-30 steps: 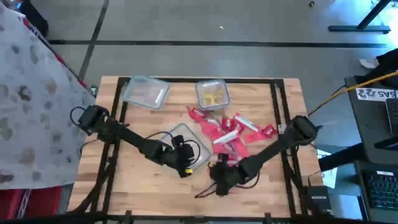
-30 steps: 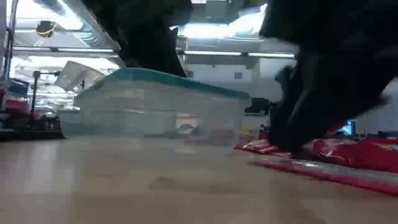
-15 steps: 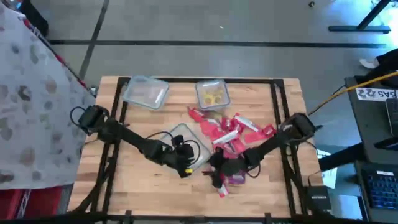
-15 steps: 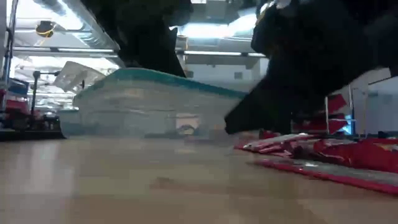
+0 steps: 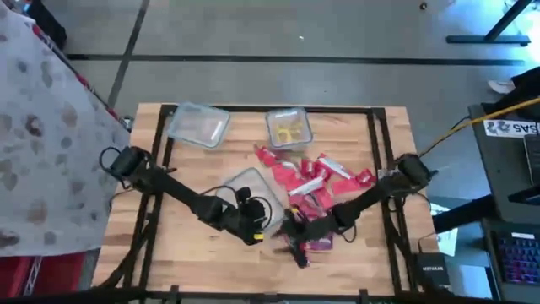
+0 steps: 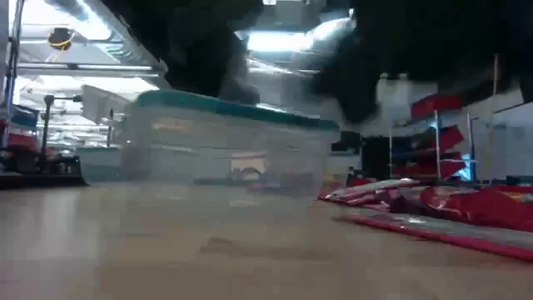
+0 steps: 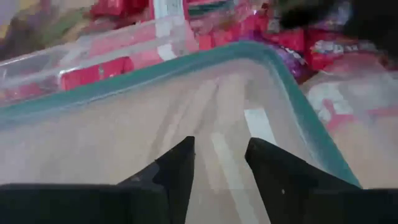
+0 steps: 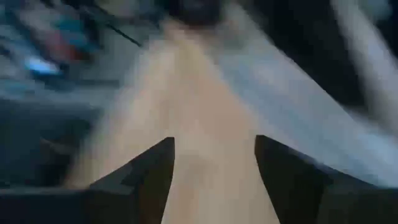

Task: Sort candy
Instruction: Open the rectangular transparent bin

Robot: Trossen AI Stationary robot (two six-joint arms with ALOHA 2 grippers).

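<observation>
Readable text: none can be made out with certainty.
White tag [image 5: 513,127] on the dark equipment beside the table's right side: dark characters are seen in the high view, but they cannot be read.
Candy [image 5: 308,179] wrappers: white markings are seen on the red packets; no brand or word can be read.

floor [image 5: 337,76]: grey, dark seam | table [image 5: 181,245]: wooden slats | ceiling lights [image 6: 279,40]: bright | right: desk [image 5: 506,169], keyboard [image 5: 516,257]
</observation>
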